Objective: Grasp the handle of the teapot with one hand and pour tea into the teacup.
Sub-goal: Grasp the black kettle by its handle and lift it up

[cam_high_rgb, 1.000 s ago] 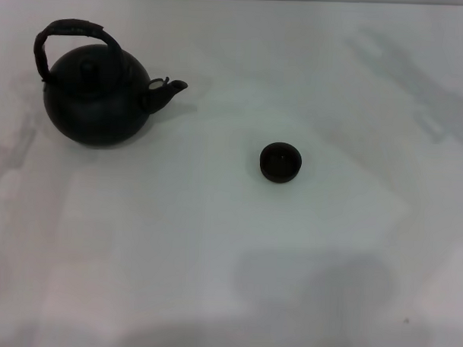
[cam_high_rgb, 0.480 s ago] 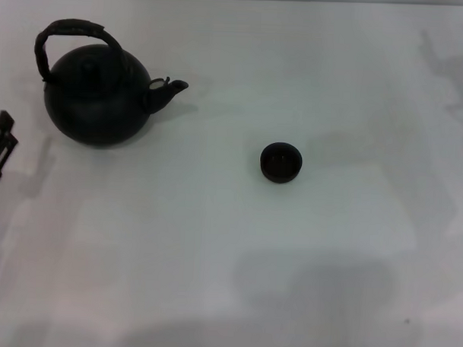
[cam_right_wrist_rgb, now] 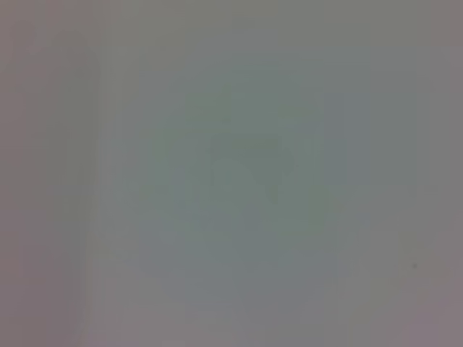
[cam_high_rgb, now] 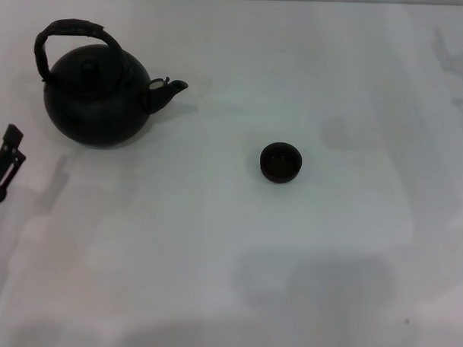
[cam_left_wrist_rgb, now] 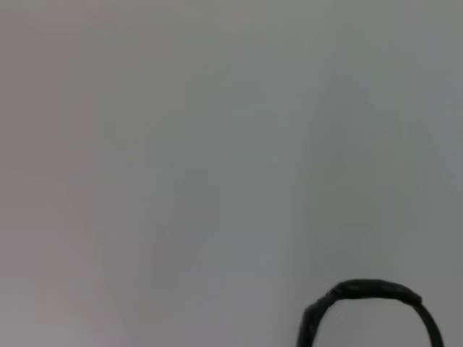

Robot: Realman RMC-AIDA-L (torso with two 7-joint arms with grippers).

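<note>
The round black teapot [cam_high_rgb: 95, 100] stands at the far left of the white table, its short spout [cam_high_rgb: 172, 88] pointing right. Its dark wrapped arched handle [cam_high_rgb: 71, 29] rises over the lid; the top of the arch also shows in the left wrist view [cam_left_wrist_rgb: 372, 291]. The small black teacup [cam_high_rgb: 280, 161] sits near the table's middle, well right of the spout. My left gripper [cam_high_rgb: 5, 162] is at the left edge, in front of and left of the teapot, apart from it. My right gripper is out of view.
The white table [cam_high_rgb: 229, 249] carries only the teapot and the teacup. The right wrist view shows only bare table surface [cam_right_wrist_rgb: 231, 173]. Soft shadows lie at the front and at the right edge.
My left gripper came into view at the left edge and has shifted slightly nearer the front. The dark tip at the far right edge has left the view. Teapot and teacup have not moved.
</note>
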